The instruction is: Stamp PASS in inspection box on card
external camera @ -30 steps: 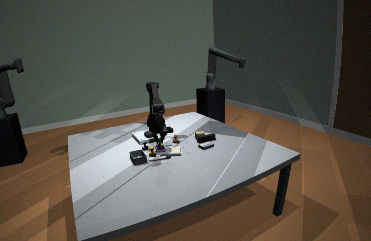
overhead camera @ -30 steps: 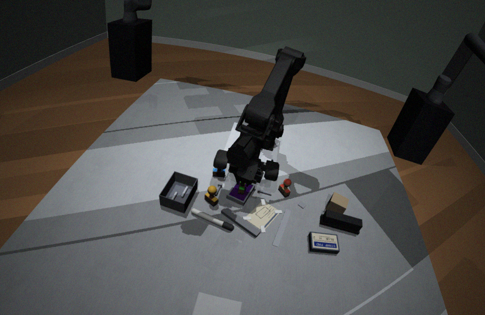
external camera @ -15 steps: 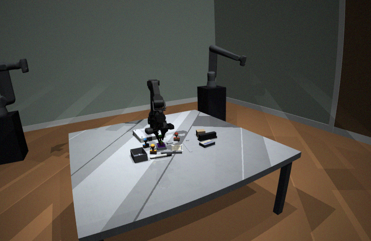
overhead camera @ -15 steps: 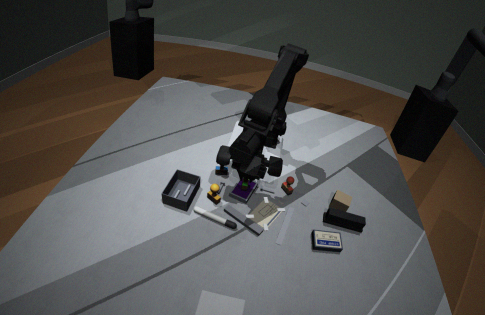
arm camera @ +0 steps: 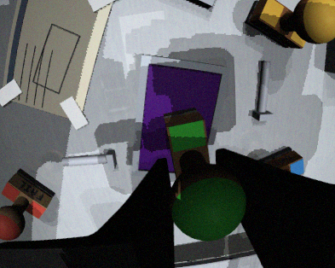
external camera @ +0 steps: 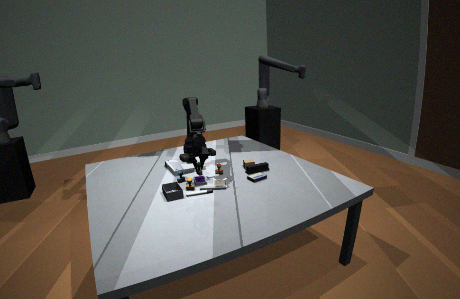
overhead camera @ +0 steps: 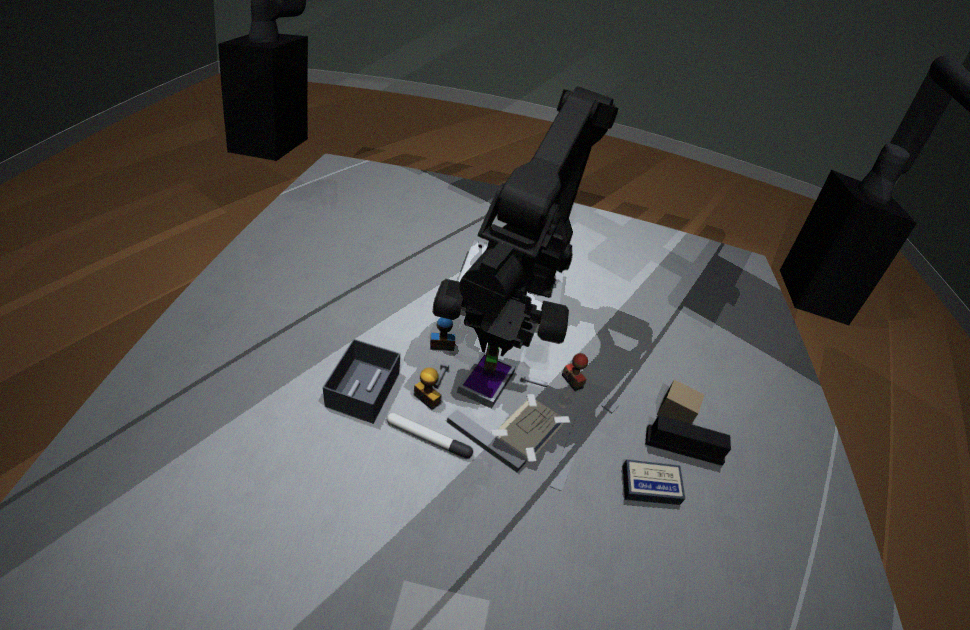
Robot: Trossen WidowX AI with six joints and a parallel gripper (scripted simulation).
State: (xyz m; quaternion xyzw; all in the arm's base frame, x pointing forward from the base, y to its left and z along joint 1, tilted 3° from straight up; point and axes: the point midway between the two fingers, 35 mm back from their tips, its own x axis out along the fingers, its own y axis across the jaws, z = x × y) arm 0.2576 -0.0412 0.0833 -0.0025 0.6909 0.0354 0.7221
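Note:
My gripper is shut on the green-topped stamp, below its round knob. The stamp is roughly upright, a little above the purple ink pad, over its rear part. Its underside is hidden. The card is held by white tape at its corners, beside the pad. The outlined box on it shows no print; some thin lines cross one side of it.
A yellow stamp, blue stamp and red stamp stand around the pad. A dark open tray, marker and grey bar lie near. A labelled stamp pad box and black block lie farther off.

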